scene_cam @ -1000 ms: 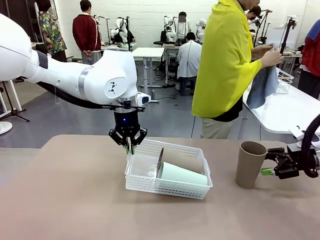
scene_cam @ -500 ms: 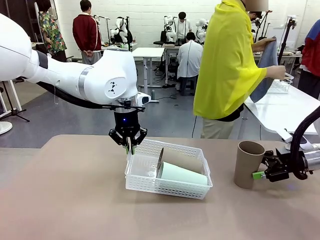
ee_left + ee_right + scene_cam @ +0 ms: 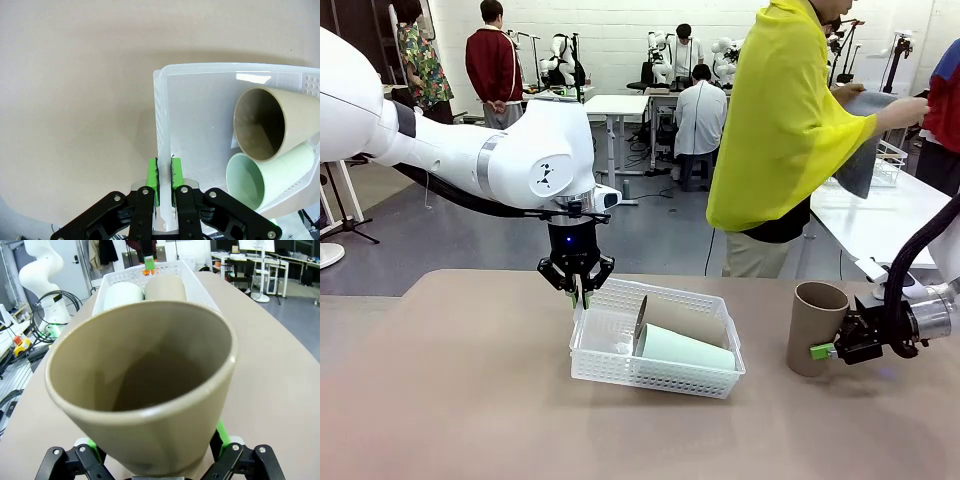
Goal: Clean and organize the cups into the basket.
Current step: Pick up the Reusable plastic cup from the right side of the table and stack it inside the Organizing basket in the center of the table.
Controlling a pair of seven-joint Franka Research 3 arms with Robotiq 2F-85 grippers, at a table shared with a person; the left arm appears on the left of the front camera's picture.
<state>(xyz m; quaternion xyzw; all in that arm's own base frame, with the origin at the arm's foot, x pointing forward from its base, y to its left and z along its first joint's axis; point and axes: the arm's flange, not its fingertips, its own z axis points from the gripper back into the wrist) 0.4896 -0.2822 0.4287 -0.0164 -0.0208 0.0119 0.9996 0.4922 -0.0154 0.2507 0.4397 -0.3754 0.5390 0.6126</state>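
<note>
White lattice plastic forms the basket (image 3: 655, 383), which sits near the middle of the tabletop (image 3: 470, 400) in the front view. The left arm (image 3: 520, 160) reaches in from the left and hangs straight down over the basket's far left corner. The left jaws are closed on the rim there. Two cups lie on their sides inside: the mint cup (image 3: 688, 350) along the near wall and the tan cup (image 3: 692, 320) just behind it, touching it. Both mouths face the left jaws. The brown cup (image 3: 815, 330) stands mouth up on the tabletop, well apart from the basket to the right. The right jaws come at it from the right, low on its wall, with one green pad (image 3: 820, 351) against its side. A person in a yellow garment (image 3: 780, 120) stands at the far side, turned aside.

Left wrist view: the green pads (image 3: 152, 182) pinch the thin wall of the basket (image 3: 158, 120) between them, with no gap visible. The tan cup (image 3: 260, 130) and mint cup (image 3: 247, 185) lie side by side at the opposite side, open mouths toward the camera.

Right wrist view: the brown cup (image 3: 145, 385) sits between the right jaws, which stand spread wide with a green pad (image 3: 222, 432) at each side of its base. Whether the pads press the cup cannot be told. Beyond it, the basket (image 3: 150, 271) shows the bases of the mint cup (image 3: 122, 294) and tan cup (image 3: 165, 290).
</note>
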